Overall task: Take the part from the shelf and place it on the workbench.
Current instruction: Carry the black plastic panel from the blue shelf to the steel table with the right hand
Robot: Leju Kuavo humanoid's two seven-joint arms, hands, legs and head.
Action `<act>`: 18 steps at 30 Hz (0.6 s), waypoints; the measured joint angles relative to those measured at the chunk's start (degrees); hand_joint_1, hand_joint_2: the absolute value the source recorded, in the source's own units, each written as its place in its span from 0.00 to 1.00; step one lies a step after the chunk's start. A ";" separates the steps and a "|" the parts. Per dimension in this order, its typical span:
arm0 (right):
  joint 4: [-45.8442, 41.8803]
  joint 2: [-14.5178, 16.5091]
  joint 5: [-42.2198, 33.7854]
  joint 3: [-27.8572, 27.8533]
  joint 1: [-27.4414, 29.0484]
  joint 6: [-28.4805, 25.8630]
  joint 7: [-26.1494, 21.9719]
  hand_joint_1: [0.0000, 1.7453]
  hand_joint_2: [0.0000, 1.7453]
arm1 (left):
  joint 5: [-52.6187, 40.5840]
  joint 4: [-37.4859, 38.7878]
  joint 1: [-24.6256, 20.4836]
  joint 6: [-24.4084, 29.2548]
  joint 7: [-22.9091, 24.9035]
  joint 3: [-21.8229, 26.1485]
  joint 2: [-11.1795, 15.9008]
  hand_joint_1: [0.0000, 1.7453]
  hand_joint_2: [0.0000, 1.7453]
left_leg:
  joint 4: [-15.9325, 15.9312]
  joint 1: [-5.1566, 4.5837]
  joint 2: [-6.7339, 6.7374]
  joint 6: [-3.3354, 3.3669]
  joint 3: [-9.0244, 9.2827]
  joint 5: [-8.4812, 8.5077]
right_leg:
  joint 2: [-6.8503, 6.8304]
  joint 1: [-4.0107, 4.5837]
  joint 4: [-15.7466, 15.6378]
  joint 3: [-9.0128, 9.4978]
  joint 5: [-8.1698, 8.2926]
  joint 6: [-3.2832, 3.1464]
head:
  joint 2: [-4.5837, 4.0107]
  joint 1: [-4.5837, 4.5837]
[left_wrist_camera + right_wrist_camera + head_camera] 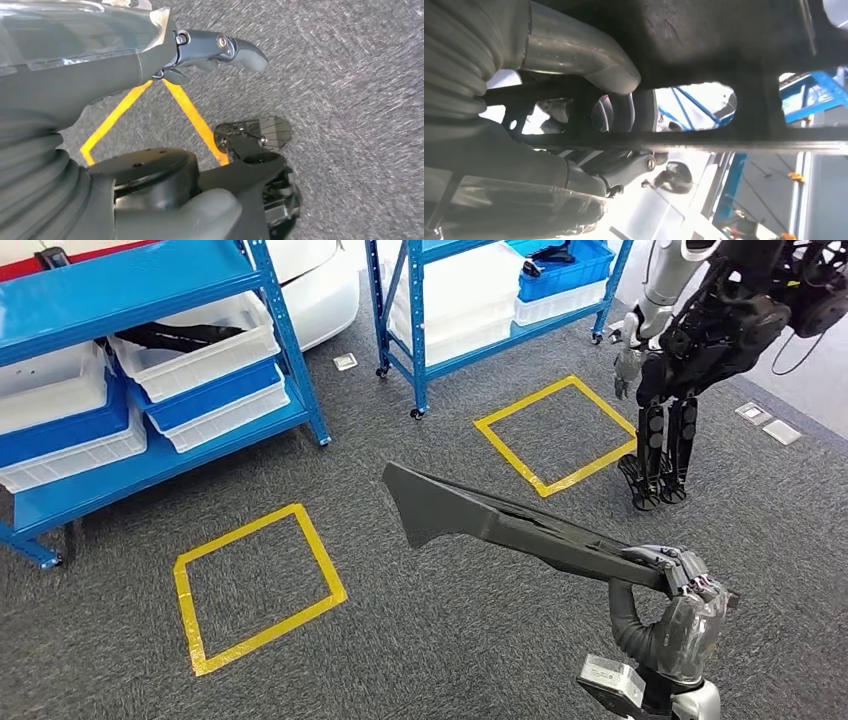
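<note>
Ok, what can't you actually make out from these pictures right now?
- Workbench: none in the head view, so the drop spot is unknown.
- Left hand: left wrist view is motion-blurred; the hand is still visibly empty.
- Right hand on the black part: right wrist view is dark, the part covers the fingers.

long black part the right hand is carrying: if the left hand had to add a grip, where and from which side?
Judgement: take the long black part on the narrow shaft just ahead of the right hand, coming up from beneath. The right hand grips only the near end, so the wide flared far end hangs out unsupported over the carpet. The flare looks too broad to wrap; the shaft is slim.
</note>
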 joint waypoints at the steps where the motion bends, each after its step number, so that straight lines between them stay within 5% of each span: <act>1: 0.24 -0.28 -0.55 0.42 -0.04 0.00 0.27 1.00 1.00 | -0.01 0.00 -0.10 -0.02 0.09 0.00 -0.02 0.00 1.00 | 0.06 0.22 0.03 -0.26 0.01 -0.14 | 0.57 -0.06 0.15 -0.21 0.08 -0.50 | 0.00 -0.12; 3: 0.71 -0.87 -2.28 1.52 -0.25 0.00 0.90 1.00 1.00 | -0.01 0.01 -0.17 -0.05 0.23 -0.01 -0.02 0.00 1.00 | 2.24 0.67 -1.94 -0.66 -0.89 -2.24 | 1.65 -0.17 0.15 -0.67 0.54 -1.45 | 0.00 -0.17; 5: 1.28 -1.46 -3.81 2.95 -0.80 0.00 1.42 1.00 1.00 | -0.01 0.01 -0.04 -0.05 0.33 -0.01 0.03 0.00 1.00 | 8.96 0.78 -4.99 -0.72 -3.73 -6.78 | 2.76 0.12 0.14 -1.29 1.03 -2.22 | 0.00 -0.27; 7: 1.93 -2.05 -4.85 4.33 -1.29 0.00 1.68 1.00 1.00 | 0.01 0.01 0.15 -0.02 0.43 -0.01 0.06 0.00 1.00 | 16.01 0.71 -6.09 -0.41 -6.76 -10.00 | 4.08 0.63 0.17 -1.90 1.43 -2.72 | 0.00 -0.35; 9: 2.57 -2.64 -5.76 5.44 -1.66 0.00 1.79 1.00 1.00 | 0.05 0.01 0.21 0.06 0.51 -0.01 0.07 0.00 1.00 | 15.72 0.61 -6.40 0.28 -6.34 -8.79 | 5.51 1.07 0.18 -2.21 1.77 -2.88 | 0.00 -0.34; 12: 3.37 -3.28 -6.69 6.82 -2.70 0.00 1.86 1.00 1.00 | 0.16 0.01 0.21 0.20 0.61 0.00 0.20 0.00 1.00 | 4.62 0.22 -9.10 1.91 -0.48 -3.65 | 7.54 1.43 0.20 -2.33 2.30 -2.51 | 0.00 -0.29; 14: 3.84 -3.58 -7.05 7.57 -3.43 0.00 1.87 1.00 1.00 | 0.31 0.01 0.13 0.33 0.68 0.02 0.31 0.00 1.00 | 1.46 -0.19 -10.13 2.39 1.04 -2.82 | 8.47 1.39 0.17 -2.60 2.73 -1.91 | 0.00 -0.34; 16: 4.32 -3.90 -7.41 8.20 -3.92 0.00 1.86 1.00 1.00 | 0.50 0.01 -0.01 0.54 0.77 0.03 0.22 0.00 1.00 | 1.00 -0.45 -8.98 2.58 1.02 -2.30 | 9.18 1.38 -0.03 -3.04 3.24 -1.12 | 0.00 -0.42; 18: 4.74 -4.27 -7.76 8.68 -4.38 0.00 1.81 1.00 1.00 | 0.59 0.01 -0.10 0.75 0.81 0.05 0.14 0.00 1.00 | 0.02 -0.39 -7.74 3.02 1.10 -1.28 | 7.47 1.57 1.42 -4.25 2.52 -0.98 | 0.00 -0.26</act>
